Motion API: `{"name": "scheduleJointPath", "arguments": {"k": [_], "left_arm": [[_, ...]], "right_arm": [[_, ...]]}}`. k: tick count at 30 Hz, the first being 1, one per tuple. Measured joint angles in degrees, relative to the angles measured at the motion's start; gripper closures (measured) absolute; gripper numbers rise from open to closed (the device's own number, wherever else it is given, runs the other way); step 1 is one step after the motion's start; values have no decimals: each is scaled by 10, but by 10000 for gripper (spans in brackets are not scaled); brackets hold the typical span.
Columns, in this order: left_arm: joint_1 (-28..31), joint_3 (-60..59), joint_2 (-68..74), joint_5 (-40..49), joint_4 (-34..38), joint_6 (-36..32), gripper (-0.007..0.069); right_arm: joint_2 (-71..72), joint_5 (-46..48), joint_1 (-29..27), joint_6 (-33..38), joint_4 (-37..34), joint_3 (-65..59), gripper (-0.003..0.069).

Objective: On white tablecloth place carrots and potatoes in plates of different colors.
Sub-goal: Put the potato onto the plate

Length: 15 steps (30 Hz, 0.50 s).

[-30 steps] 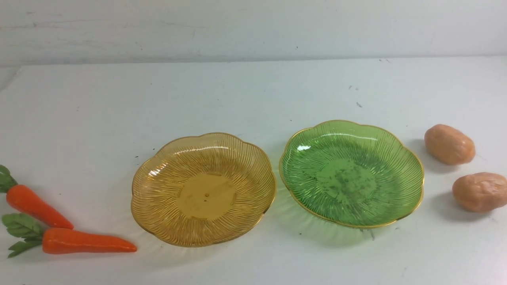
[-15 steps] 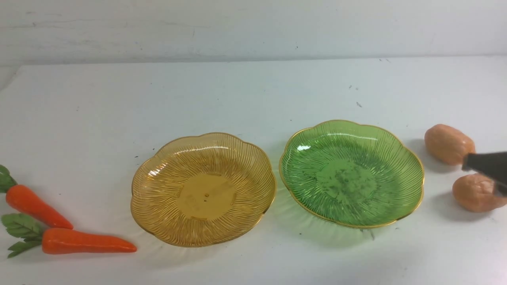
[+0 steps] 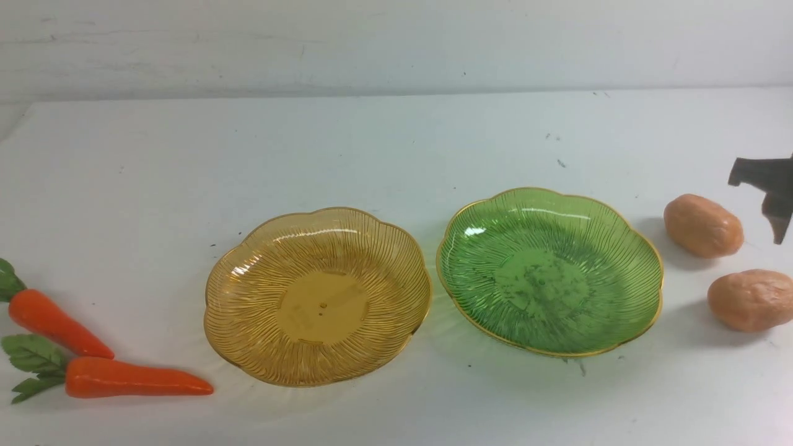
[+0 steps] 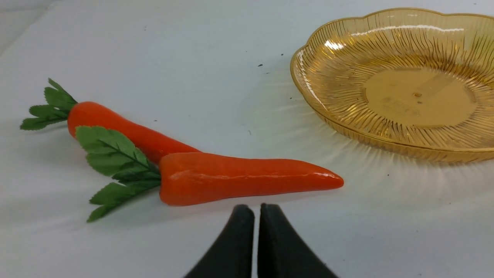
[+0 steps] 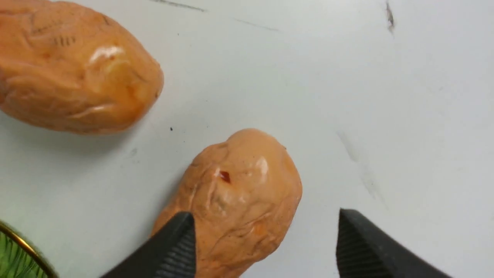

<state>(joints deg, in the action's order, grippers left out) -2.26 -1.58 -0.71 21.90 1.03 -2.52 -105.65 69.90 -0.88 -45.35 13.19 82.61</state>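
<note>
Two orange carrots with green tops lie at the far left of the white tablecloth. An amber plate and a green plate sit side by side in the middle, both bare. Two tan potatoes lie to the right of the green plate. My right gripper hangs open over the potatoes. In the right wrist view one potato lies partly between its fingers, untouched. My left gripper is shut and holds nothing, just short of the nearer carrot.
The cloth carries a few small dark specks behind the green plate. A pale wall runs along the far edge of the table. The green plate's gold rim shows close to the potatoes in the right wrist view.
My right gripper came into the front view from the right edge, moved up in the picture past the potatoes, and its fingers spread apart. Carrots, potatoes and plates have not moved.
</note>
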Motion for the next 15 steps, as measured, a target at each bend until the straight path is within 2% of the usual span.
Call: {"name": "scheduleJointPath", "arguments": {"k": [2,6,15], "left_arm": [[0,0,0,0,0,0,617],[0,0,0,0,0,0,617],[0,0,0,0,0,0,617]], "right_arm": [[-11,0,0,-31,-14,0,102],[-33,0,0,-77,-20,0,43],[-74,-2,0,-128,-20,0,26]]}}
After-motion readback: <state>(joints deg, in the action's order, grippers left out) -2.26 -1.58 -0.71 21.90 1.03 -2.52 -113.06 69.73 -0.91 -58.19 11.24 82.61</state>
